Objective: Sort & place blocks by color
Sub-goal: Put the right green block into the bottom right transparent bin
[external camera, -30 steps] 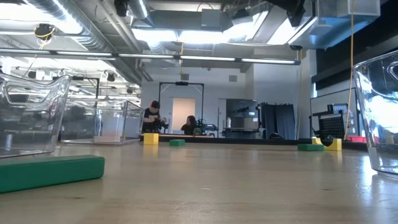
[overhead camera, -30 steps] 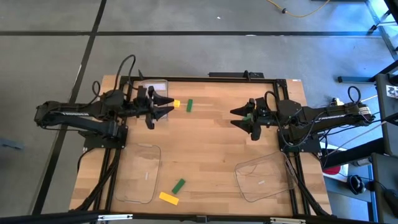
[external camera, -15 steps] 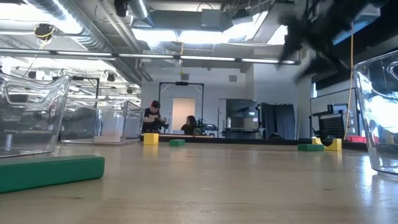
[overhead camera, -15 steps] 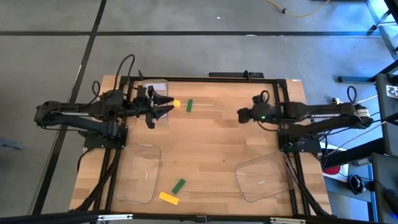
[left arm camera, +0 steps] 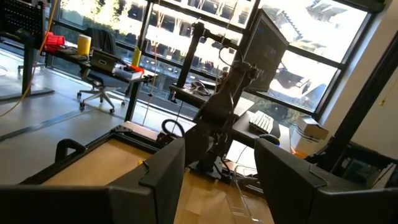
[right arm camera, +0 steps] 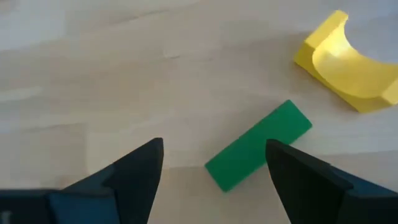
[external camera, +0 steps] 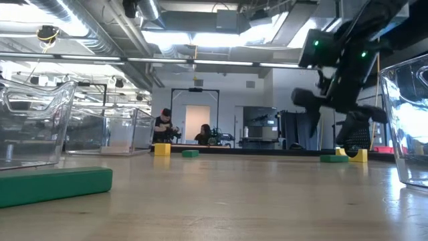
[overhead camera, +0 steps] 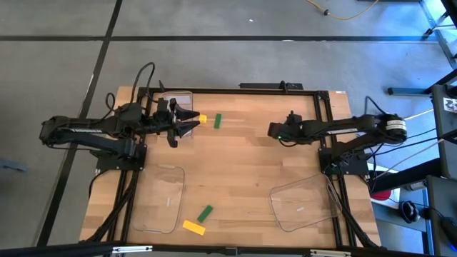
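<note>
Blocks lie scattered over the wooden table (overhead camera: 243,164), and we count two pairs in the high view. One yellow block (overhead camera: 203,119) and one green block (overhead camera: 218,121) sit side by side near the far edge, just ahead of the left gripper (overhead camera: 194,121). That gripper's fingers are spread with nothing between them. It hovers beside a clear tray (overhead camera: 178,98) at the far left corner.

Another green block (overhead camera: 206,212) and a flat yellow block (overhead camera: 193,228) rest close together by the near edge. They lie between the near-left tray (overhead camera: 161,203) and the near-right tray (overhead camera: 307,207), closer to the left one.

The right arm reaches in towards the middle of the table, and the right gripper (overhead camera: 272,130) points down at the wood. Its wrist camera shows its fingers (right arm camera: 134,168) held wide apart. A third green block (right arm camera: 258,145) lies flat on the table between them, nearer one finger, and we cannot tell if that finger touches it. Just beyond it sits a yellow arch-shaped block (right arm camera: 345,61) (the arm hides both from the overhead camera). Neither gripper holds anything.
</note>
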`<state>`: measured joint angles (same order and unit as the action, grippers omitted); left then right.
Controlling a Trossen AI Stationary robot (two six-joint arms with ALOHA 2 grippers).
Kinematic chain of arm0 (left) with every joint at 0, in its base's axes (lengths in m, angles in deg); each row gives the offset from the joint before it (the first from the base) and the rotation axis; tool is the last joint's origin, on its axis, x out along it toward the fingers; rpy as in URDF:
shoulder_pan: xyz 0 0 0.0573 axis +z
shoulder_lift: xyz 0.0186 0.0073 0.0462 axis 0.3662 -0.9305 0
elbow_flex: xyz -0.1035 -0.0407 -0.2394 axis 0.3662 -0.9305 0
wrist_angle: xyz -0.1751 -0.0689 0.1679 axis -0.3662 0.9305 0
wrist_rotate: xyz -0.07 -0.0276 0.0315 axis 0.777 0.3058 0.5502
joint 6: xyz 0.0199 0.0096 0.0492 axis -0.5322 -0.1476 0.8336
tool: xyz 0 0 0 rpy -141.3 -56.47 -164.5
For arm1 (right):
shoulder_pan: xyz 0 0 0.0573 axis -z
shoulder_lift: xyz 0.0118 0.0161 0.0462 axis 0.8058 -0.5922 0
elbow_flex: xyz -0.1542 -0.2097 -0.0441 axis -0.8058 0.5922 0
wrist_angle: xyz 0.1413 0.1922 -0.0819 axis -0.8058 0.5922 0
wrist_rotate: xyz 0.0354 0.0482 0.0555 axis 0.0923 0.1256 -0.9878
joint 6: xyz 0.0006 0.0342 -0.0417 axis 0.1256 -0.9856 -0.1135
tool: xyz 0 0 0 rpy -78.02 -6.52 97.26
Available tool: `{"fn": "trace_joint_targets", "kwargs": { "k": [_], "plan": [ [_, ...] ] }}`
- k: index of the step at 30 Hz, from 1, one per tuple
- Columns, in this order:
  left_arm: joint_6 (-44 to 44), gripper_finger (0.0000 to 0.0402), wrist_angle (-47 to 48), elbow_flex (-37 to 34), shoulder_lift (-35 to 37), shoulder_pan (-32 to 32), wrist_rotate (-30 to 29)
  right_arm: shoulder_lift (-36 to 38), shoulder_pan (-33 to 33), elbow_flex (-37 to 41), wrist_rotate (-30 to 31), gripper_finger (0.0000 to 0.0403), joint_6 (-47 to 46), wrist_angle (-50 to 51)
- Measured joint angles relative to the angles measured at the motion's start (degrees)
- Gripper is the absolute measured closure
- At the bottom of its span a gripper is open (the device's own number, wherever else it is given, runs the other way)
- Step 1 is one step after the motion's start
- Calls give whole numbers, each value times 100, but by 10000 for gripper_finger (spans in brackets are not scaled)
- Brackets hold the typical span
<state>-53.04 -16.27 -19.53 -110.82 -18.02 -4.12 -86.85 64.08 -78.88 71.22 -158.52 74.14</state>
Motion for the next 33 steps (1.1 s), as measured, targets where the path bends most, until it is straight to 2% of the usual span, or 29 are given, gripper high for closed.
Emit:
{"fn": "trace_joint_targets", "kwargs": {
  "k": [5,21,23,29,33],
  "plan": [
    [0,216,2,0,0,0,0,-402,10,19,-60,118,-456,12],
    [39,216,7,0,0,0,0,-868,10,17,-301,118,-429,283],
    [39,216,8,0,0,0,0,-868,10,17,-325,118,-177,326],
    [39,216,8,0,0,0,0,-863,11,14,-572,118,1526,317],
    [37,216,9,0,0,-1,0,-859,15,10,-668,118,1476,309]
  ]
}}
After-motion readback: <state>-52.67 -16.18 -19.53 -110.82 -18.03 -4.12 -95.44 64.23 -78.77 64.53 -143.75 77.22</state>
